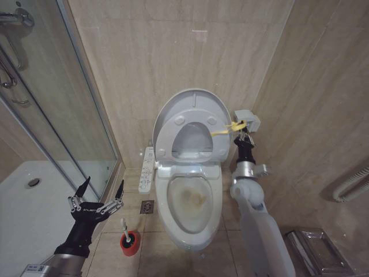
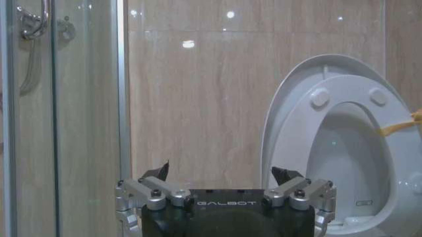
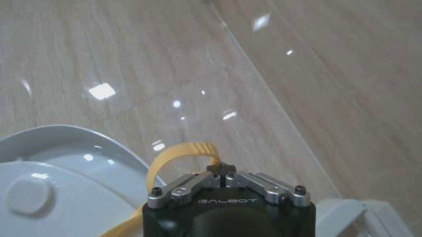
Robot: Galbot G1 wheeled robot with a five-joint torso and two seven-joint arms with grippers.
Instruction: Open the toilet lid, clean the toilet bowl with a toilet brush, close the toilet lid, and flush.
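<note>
Currently the large white glossy plastic toilet lid [image 1: 193,104] stands upright against the beige tiled wall [image 1: 144,52], with the white seat ring [image 1: 173,138] still tilted forward of it, so the opening step looks unfinished. Right claw [image 1: 243,137] sits high beside the seat's edge, fingers pressed together on the yellow strap loop [image 1: 222,130] fixed to the ring; right wrist view shows the same strap [image 3: 173,154] arching up into the closed fingertips. Likely the strap is the pull handle for lifting the ring, which is why the arm reaches up there. Whether the strap is taut or slack is hard to tell.

White ceramic toilet bowl [image 1: 193,199] is exposed below, yellowish-brown staining visible inside. Thin white-handled toilet brush [image 1: 123,226] stands upright in its small red cup holder [image 1: 130,242] on the floor, just left of the bowl; its bristle head is hidden inside the cup. Left claw [image 1: 98,196] hovers above and slightly left of the brush, fingers spread wide, holding nothing, near the glass shower door [image 1: 52,115]; probably poised for a brush pick-up. Left wrist view shows its fingers [image 2: 155,174] apart, facing the wall and the raised lid [image 2: 290,118].

Grey box [image 1: 247,118] on the wall is partly blocked by the right claw. Side control panel [image 1: 147,168] markings unreadable.
</note>
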